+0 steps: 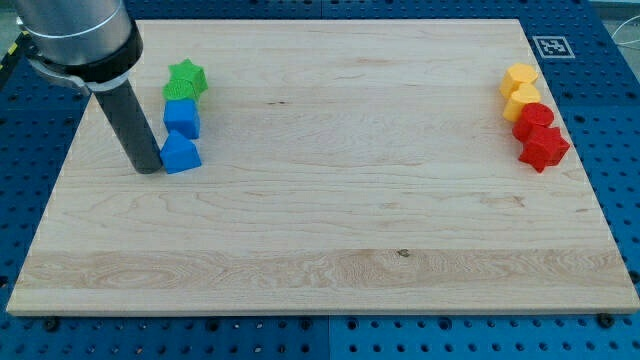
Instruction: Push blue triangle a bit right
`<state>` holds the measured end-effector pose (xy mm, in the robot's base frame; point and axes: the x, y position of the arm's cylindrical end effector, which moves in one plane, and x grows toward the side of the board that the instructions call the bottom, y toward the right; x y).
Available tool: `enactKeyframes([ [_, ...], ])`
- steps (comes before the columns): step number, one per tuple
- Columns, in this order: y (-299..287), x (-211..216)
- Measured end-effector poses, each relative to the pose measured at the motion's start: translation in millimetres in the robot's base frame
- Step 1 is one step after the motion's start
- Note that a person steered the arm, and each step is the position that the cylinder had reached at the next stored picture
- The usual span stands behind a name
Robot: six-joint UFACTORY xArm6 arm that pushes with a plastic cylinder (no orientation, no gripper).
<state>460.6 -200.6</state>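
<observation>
Blue is the colour that matters here: the blue triangle [181, 154] sits near the view's left edge of the wooden board [330, 230], the lowest of a short column, with a blue cube [182, 118] just above it and a green round block and a green star [186, 79] above that. The four look close enough to be touching.

That crowding is where I'd expect trouble. If the push runs at a slant toward the view's top, the triangle could drag the blue cube along, and the green blocks after it. An off-centre contact could also spin the triangle or let it slip past the rod.

The rod comes down from a grey housing at the view's top left, leaning slightly, and my tip [147, 170] rests on the board right at the triangle's left side, seemingly touching it. It grips nothing; it can only shove.

Far off at the view's right, two yellow blocks [520, 88] and two red blocks [540, 135] sit clustered, well out of the way.
</observation>
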Motion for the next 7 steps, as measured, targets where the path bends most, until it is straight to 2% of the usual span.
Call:
enactKeyframes([
  [4,-13,-5],
  [7,43,-5],
])
